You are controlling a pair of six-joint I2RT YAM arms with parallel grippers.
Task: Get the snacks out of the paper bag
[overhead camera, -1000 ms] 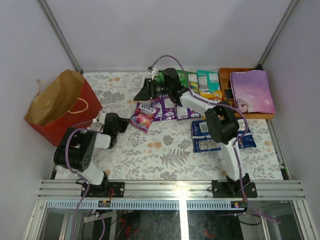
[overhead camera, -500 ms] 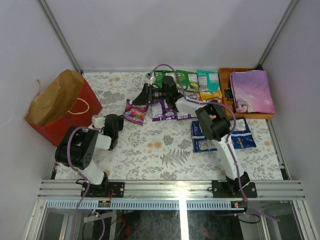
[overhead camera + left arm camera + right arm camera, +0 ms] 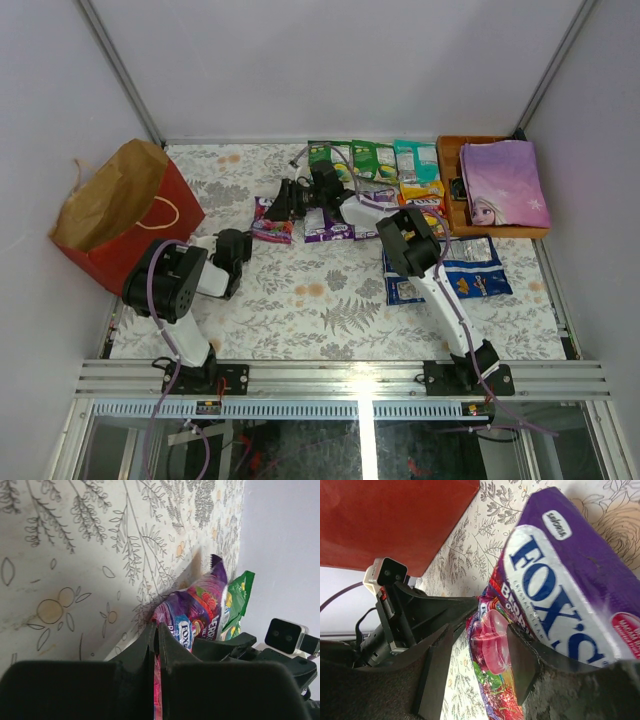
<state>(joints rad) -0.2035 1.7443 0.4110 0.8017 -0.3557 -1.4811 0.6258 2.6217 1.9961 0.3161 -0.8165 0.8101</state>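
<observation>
The red paper bag (image 3: 120, 215) stands at the table's left, its brown inside showing; its red wall (image 3: 395, 520) fills the top of the right wrist view. A purple Fox's packet (image 3: 270, 222) lies on the cloth. My right gripper (image 3: 283, 200) is low over it, open, with the packet (image 3: 495, 650) between the fingers and a gap at one side. A second purple packet (image 3: 560, 580) lies closer to that camera. My left gripper (image 3: 240, 243) is shut on the edge of the first packet (image 3: 195, 610).
Green packets (image 3: 325, 155) and a teal one (image 3: 415, 160) lie in a row along the back, with a yellow-red one (image 3: 420, 190) in front. Blue bags (image 3: 470, 270) lie at the right. An orange wooden tray (image 3: 450, 150) holds a purple cloth (image 3: 505, 185).
My right gripper has come down, toward the table. The purple packet now lies further left. The left arm barely moved.
</observation>
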